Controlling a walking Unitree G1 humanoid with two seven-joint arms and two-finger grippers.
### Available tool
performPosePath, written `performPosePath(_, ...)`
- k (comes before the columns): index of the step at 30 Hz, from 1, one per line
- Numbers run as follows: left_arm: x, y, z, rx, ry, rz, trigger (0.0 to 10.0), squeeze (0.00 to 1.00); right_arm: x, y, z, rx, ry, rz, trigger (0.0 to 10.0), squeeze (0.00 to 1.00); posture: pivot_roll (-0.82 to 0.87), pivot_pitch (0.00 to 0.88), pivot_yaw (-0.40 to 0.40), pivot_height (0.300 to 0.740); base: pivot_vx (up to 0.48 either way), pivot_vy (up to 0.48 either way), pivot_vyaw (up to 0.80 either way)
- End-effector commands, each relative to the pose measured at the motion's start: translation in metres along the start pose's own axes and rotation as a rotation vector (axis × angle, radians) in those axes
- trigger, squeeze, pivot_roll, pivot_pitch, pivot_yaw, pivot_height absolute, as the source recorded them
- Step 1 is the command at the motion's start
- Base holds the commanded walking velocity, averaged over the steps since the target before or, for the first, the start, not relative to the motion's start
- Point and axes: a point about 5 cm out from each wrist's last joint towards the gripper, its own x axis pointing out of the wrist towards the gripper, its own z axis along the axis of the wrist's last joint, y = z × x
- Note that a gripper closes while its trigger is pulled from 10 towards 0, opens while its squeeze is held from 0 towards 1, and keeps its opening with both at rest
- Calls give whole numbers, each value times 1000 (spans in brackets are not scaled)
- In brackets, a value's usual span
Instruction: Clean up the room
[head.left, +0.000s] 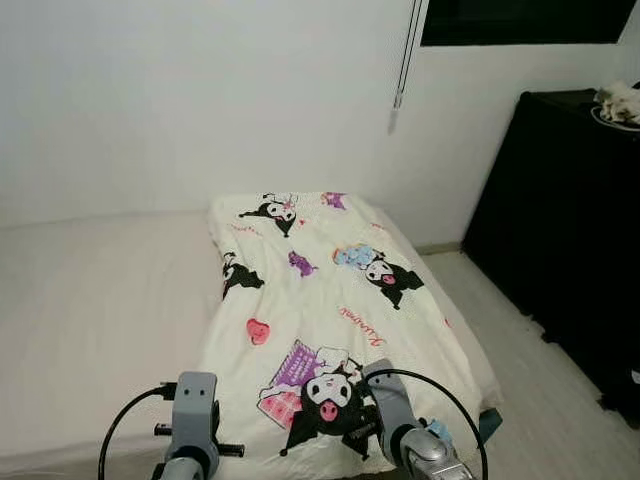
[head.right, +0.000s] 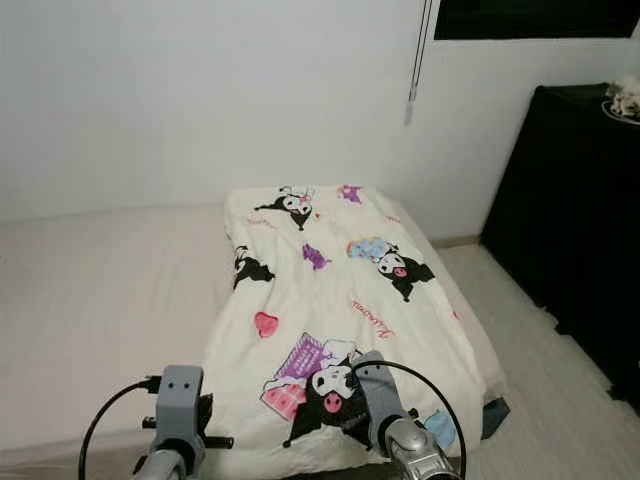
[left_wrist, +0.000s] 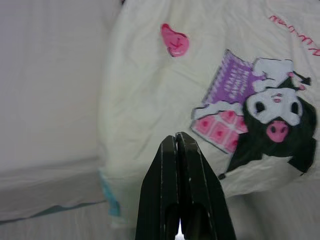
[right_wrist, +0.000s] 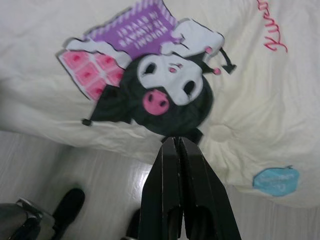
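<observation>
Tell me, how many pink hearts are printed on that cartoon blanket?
1 that shows plainly: a pink heart on the blanket, near its left edge, just up from the big cartoon figure at the foot end. Others could be hidden in the folds.

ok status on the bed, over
Left gripper shut, empty, over the cartoon-print blanket's near edge. Right gripper shut, empty, by the same edge. Blanket lies spread on the mattress's right half. Nothing in the way.

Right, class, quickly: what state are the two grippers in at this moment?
Left gripper: jaws closed, holding nothing, above the near edge of the blanket.
Right gripper: jaws closed, holding nothing, over the same blanket edge.
</observation>
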Motion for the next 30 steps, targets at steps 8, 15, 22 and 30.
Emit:
performPosePath(8, -2, 1, 0, 6, 0, -5, 10000, 0, 0, 0, -2, 13, 15, 5, 10000, 0, -73, 0, -37, 740, 0, -446, 0)
performPosePath(15, -3, 2, -1, 7, 1, -2, 10000, 0, 0, 2, -3, 13, 21, 32, 10000, 0, -71, 0, -36, 740, 0, -454, 145)
performPosePath(22, -3, 3, 0, 9, 2, -3, 10000, 0, 0, 3, -3, 14, 20, 35, 10000, 0, -68, 0, -34, 740, 0, -454, 800)
performPosePath(30, -4, 4, 0, 14, 5, -3, 10000, 0, 0, 4, -4, 23, 24, 34, 10000, 0, -66, 0, -33, 740, 0, -457, 788)
